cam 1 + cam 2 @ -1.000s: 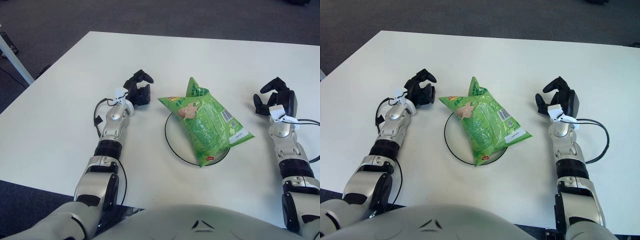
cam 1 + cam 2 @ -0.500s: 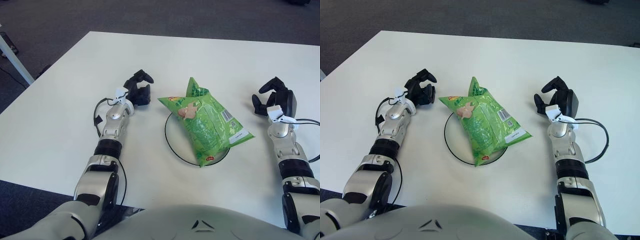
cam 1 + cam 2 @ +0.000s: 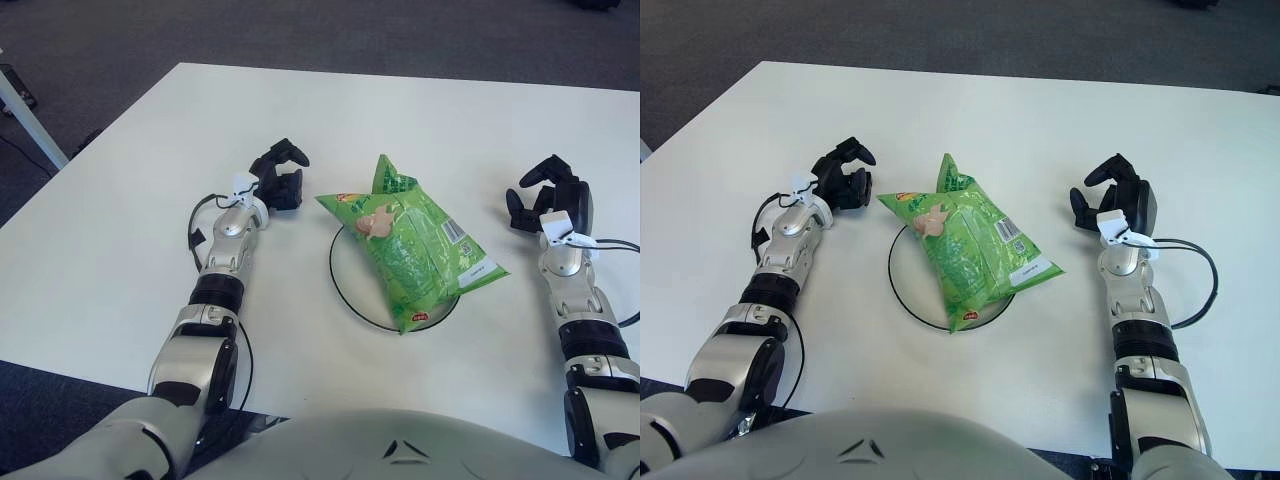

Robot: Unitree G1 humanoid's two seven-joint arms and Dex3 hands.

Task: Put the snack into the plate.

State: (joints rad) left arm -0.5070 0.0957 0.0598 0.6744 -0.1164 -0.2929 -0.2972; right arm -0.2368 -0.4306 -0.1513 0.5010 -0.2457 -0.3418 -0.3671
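Observation:
A green snack bag (image 3: 412,243) lies across the white plate (image 3: 345,285) with a dark rim, in the middle of the white table; the bag's ends stick out past the rim. To the left of the bag my left hand (image 3: 277,177) shows with its fingers relaxed and holding nothing. My right hand (image 3: 548,194) is to the right of the bag, apart from it, fingers loosely spread and empty.
The white table (image 3: 400,120) stretches wide behind the plate. A black cable (image 3: 1196,285) loops on the table beside my right forearm. Dark carpet lies beyond the table's far edge.
Both hands have shifted only slightly beside the plate. The bag and plate have not moved.

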